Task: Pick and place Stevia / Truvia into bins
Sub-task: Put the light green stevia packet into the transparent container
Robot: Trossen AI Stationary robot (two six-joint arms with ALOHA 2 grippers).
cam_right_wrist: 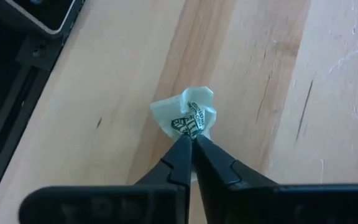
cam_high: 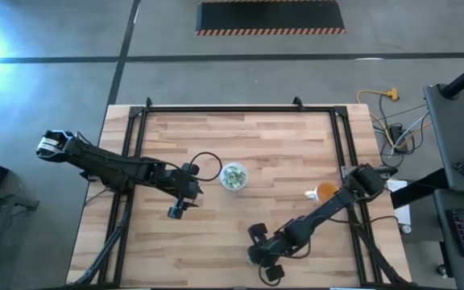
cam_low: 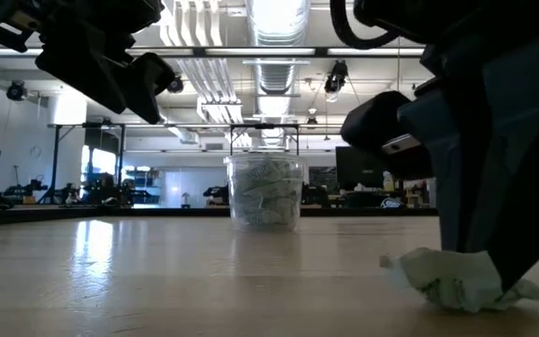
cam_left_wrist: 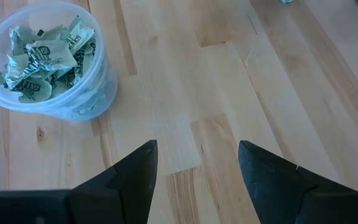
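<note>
A crumpled green-and-white sweetener packet [cam_low: 457, 279] lies on the table [cam_high: 280, 161] closest to the low camera, well apart from the cup and toward the table's near edge. The right gripper [cam_right_wrist: 190, 144] is down on it, its two fingers pressed together with the packet [cam_right_wrist: 188, 115] pinched between their tips; the paper bunches up past the tips and rests on the wood. In the overhead view that right gripper [cam_high: 266, 262] sits far on the near side of the cup and a little to its right. The translucent cup [cam_high: 234, 176] stands upright at the table's middle, filled with many more crumpled packets [cam_left_wrist: 42, 59] that reach near its rim; in the low view the cup [cam_low: 266, 192] shows them heaped against its wall. The left gripper [cam_high: 182, 203] hangs above the table to the left of the cup and slightly nearer the front edge, touching nothing. Its fingers [cam_left_wrist: 132, 177] are partly open with only bare wood between them, and the cup [cam_left_wrist: 48, 62] is off to one side of them. An orange cup [cam_high: 325, 192] stands well to the right of the translucent cup, beside the right arm.
</note>
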